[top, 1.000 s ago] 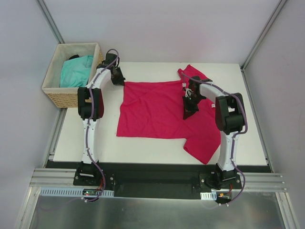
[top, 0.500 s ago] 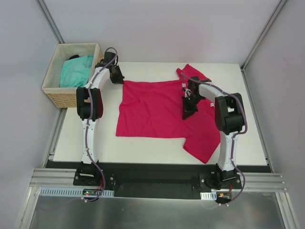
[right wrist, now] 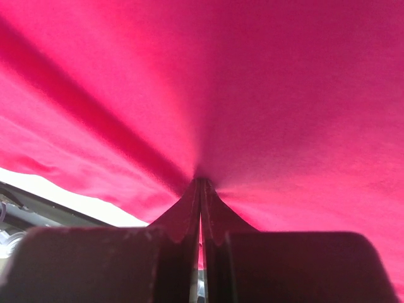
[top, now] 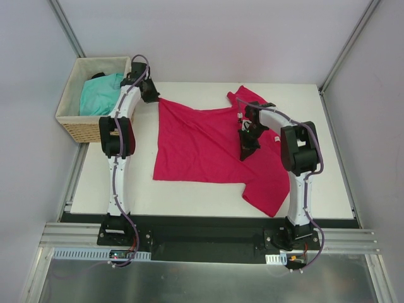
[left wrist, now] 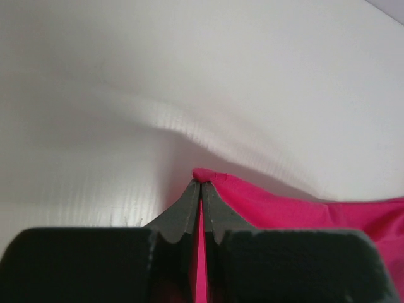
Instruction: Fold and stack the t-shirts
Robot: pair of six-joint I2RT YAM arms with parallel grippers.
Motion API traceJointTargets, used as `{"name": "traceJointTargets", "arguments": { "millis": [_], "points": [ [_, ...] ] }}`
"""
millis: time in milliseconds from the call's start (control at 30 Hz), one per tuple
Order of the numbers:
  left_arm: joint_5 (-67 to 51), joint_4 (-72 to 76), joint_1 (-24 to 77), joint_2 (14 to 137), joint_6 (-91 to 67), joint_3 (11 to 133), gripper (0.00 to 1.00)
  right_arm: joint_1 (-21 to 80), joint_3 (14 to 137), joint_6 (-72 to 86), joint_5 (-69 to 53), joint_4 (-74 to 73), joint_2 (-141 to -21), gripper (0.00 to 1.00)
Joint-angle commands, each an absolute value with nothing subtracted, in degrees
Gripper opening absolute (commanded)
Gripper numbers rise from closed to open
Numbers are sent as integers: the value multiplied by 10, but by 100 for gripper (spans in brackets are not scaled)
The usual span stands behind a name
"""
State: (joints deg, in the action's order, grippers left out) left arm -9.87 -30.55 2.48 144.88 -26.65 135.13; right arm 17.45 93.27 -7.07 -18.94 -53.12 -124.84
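Observation:
The crimson-pink t-shirt (top: 202,142) lies spread over the white table, one sleeve at the back right and another hanging toward the front right. My left gripper (top: 153,98) is shut on the shirt's far left corner (left wrist: 211,177), which is pulled out to a point. Near the shirt's right side, my right gripper (top: 247,142) is shut on a pinch of the pink fabric (right wrist: 252,95), which fills its wrist view. The turquoise t-shirt (top: 101,93) sits crumpled in the wicker basket.
The wicker basket (top: 81,126) stands at the table's far left corner, close to my left arm. White walls and metal frame posts enclose the table. The table's front edge (top: 208,216) runs just beyond the arm bases.
My left gripper has moved toward the far left, dragging the shirt's corner out into a point near the basket. The right gripper has shifted slightly left with its fabric.

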Motion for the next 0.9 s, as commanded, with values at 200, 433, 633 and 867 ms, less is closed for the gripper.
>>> {"name": "traceJointTargets", "arguments": {
  "millis": [200,433,633,867],
  "points": [
    [-103,-301,12,1450,-273,1346,8,181,944,-75,-169,-547,-1282,1],
    [-157,-300,16,1439,-262,1333,62,181,942,-60,-165,-527,-1265,1],
    [-163,-285,15,1406,-252,1359,65,180,992,-50,-149,-524,-1218,1],
    [-183,-280,13,1348,-257,1347,68,164,1120,-33,-127,-570,-1159,1]
  ]
}}
